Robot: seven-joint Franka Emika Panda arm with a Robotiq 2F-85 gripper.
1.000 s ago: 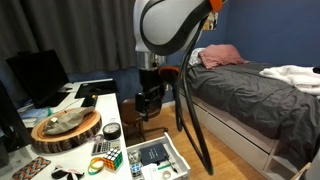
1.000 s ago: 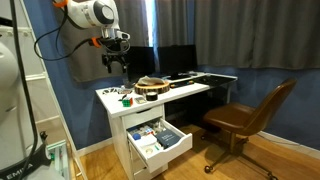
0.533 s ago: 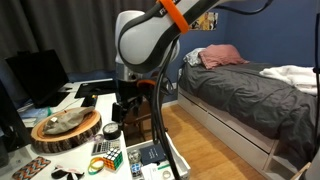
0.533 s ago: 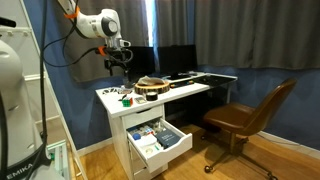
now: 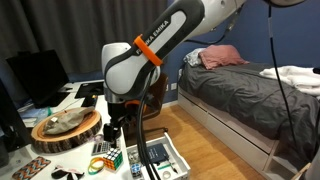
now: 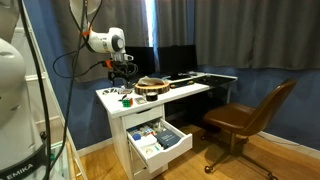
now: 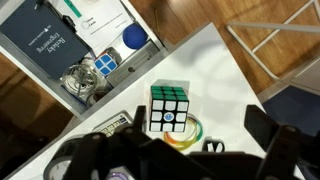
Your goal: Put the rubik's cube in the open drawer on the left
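Note:
The rubik's cube (image 7: 168, 108) sits on the white desk top, green face and white-and-black face showing, partly on a ring of coloured bands (image 7: 188, 137). In an exterior view it lies near the desk's front corner (image 5: 112, 157). My gripper (image 7: 200, 140) is open and empty, hovering well above the desk, with the cube near its left finger. It shows in both exterior views (image 5: 115, 128) (image 6: 122, 72). The white drawer (image 7: 38, 72) stands pulled out below the desk (image 5: 178, 160) (image 6: 175, 143) and holds a dark book, a blue ball and small items.
A round wooden tray (image 5: 65, 128) and a black tape roll (image 5: 111, 131) stand on the desk behind the cube. A monitor (image 5: 38, 75) is at the back. A bed (image 5: 250, 90) and a brown chair (image 6: 245, 120) stand beside the desk.
The arm has swung from beside the desk to over its front corner and come down, so the open gripper now hangs well above the cube.

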